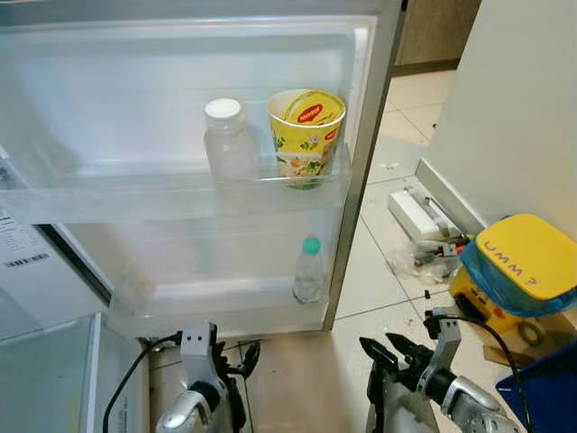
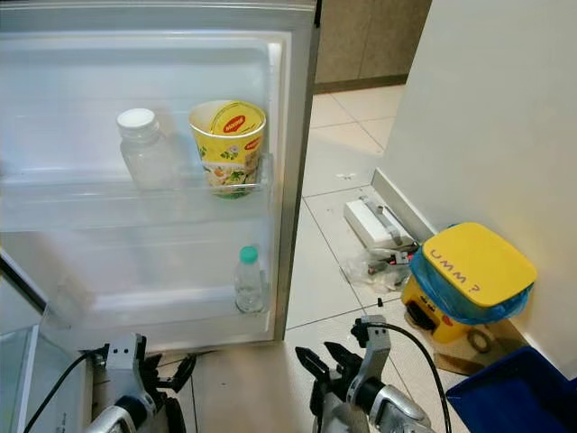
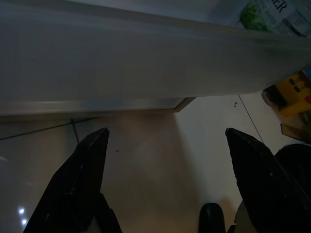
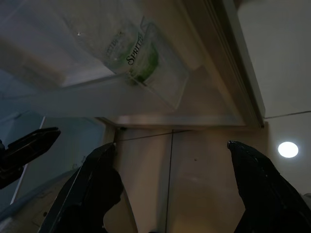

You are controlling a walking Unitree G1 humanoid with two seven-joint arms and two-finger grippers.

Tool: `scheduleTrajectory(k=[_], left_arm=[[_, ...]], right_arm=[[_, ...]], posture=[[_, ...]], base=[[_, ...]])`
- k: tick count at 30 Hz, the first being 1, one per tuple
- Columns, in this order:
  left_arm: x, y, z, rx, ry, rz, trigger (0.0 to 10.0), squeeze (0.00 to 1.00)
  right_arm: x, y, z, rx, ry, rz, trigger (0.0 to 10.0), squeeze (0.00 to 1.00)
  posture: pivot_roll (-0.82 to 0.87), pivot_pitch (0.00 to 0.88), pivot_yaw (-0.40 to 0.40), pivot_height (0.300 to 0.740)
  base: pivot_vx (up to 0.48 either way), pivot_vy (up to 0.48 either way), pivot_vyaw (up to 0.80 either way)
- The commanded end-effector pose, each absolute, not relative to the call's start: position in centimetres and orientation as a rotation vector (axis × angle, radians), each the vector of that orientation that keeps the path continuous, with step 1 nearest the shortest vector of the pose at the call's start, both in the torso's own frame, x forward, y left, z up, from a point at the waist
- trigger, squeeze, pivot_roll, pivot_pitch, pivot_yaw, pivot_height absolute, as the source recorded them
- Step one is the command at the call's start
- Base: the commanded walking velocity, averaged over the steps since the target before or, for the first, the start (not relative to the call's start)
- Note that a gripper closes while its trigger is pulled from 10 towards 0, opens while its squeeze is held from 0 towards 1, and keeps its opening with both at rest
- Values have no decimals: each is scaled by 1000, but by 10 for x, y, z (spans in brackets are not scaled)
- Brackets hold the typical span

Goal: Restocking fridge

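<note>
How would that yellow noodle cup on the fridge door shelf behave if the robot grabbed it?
The yellow noodle cup looks like thin paper or foam, so it probably dents under a firm squeeze. It is likely light for its size. Narrower at the base than the rim, it may tip easily if pushed, though the door shelf rail should catch it.

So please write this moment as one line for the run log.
fridge door open | noodle cup, two bottles in door shelves | left gripper open, empty | right gripper open, empty
</note>
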State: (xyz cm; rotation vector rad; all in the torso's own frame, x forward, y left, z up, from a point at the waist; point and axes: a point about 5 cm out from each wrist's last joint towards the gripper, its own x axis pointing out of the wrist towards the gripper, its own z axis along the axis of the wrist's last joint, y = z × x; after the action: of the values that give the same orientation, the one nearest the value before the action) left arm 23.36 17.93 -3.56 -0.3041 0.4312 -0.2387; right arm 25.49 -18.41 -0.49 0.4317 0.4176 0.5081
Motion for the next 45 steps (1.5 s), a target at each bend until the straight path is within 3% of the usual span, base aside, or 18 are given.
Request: scheduleTrajectory(k=[1,19,24,29,45], left_arm=[[230,176,-40,-326,461,-229,10000,0],[226,176,-47,-342,537,-182,10000,0],[226,177,-48,-349,548,-170,10000,0],[226,175,-49,-340,571,-167,10000,0],[223,175,-51,-329,583,-165,10000,0]], right_arm=[[255,-184,-5,443,408,504,10000,0],[249,-187,-15,416,442,466,10000,0],[250,-192,-22,267,513,361,10000,0],[249,-193,-22,290,509,371,10000,0],[251,-193,-18,375,453,392,10000,0]], posture=[[-48,98,-19,561],[-44,102,-19,638],[-45,102,-22,638],[-47,102,-20,638],[-46,100,-24,647]], base=[[0,0,0],[0,0,0],[0,0,0],[-442,0,0],[-90,0,0]])
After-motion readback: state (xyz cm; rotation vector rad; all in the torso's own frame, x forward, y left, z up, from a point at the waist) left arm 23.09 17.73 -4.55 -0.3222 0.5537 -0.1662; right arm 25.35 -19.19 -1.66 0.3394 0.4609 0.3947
